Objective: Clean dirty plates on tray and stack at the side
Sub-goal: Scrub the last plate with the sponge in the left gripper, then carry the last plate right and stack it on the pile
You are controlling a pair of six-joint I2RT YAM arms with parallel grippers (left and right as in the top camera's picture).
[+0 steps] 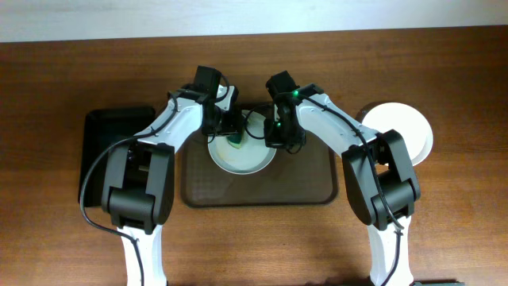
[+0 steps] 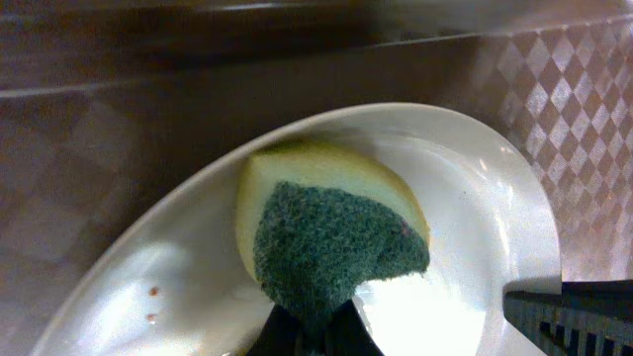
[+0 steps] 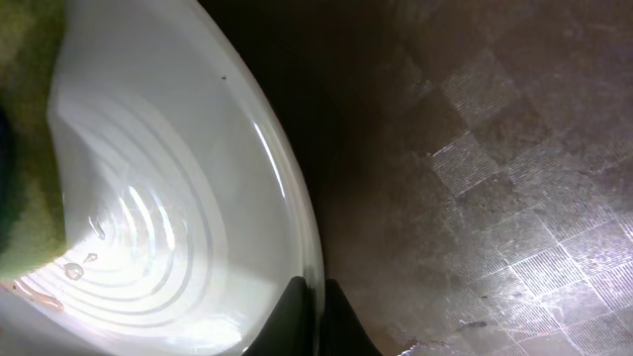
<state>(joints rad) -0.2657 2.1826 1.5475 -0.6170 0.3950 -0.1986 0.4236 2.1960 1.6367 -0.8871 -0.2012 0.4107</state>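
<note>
White plate (image 2: 485,208), tiny brown specks (image 2: 152,303)

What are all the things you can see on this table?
plate on the tray: one, white, middle of the tray, tiny brown specks on it
side plates: looks like two, white, stacked on the table at the right
sponge: one, yellow with a green scrubby side, on the plate on the tray
tray: one, brown, centre of the table
black tray: one, black, left of the brown tray
table: one, brown wood
left arm: one, white and black, jaws shut on the sponge
right arm: one, white and black, jaws shut on the plate's rim
</note>
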